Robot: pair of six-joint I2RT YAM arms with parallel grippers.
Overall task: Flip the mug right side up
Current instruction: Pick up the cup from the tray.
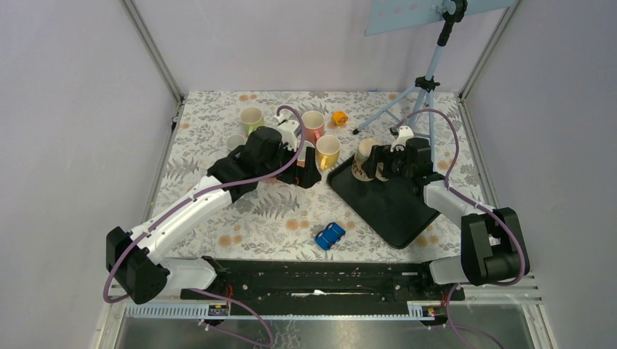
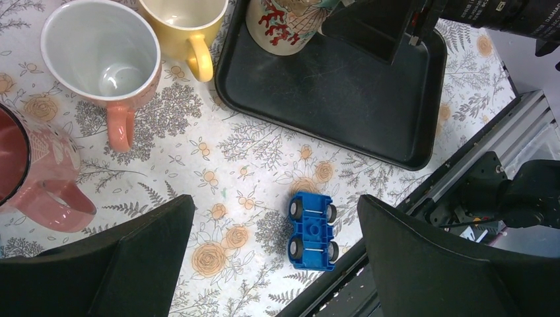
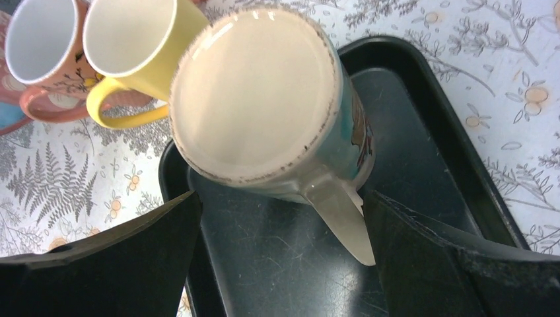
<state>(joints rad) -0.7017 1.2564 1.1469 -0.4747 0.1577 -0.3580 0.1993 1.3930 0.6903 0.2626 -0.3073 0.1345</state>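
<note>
Task obj: mug (image 3: pixel 257 99), printed pattern, upside down; flat cream base faces up, rim down on tray floor.
Mug loc: far-left corner of black tray (image 1: pixel 393 207), close to tray wall.
Mug handle: points toward the right wrist cam, slightly to its right.
Tray: lies angled on right half of table (image 1: pixel 276 218), flower-print cloth under it.
R gripper (image 3: pixel 280 198): jaws spread wide; held above the tray, just beside the mug, one finger to each side of mug in the wrist view. Fingers seen apart from mug wall; nothing pinched.
L gripper (image 2: pixel 276 201): jaws spread wide, nothing between them; held over bare cloth left of the tray, pointed down at the table.
Yellow mug (image 1: pixel 327 150): upright, on cloth just beside tray's far-left corner, handle toward the near side.
Pink mug (image 2: pixel 102 59): upright, white inside, just left of yellow mug in the left wrist view.
Dark pink mug (image 2: pixel 33 172): partly cut off at edge of the left wrist view, handle seen.
Pale green mug (image 1: pixel 252 118): upright, far-left part of table.
Blue toy car (image 1: pixel 329 235): on cloth near tray's near-left edge, wheels up.
Tripod (image 1: pixel 426 87): stands at far-right of table, behind tray.
</note>
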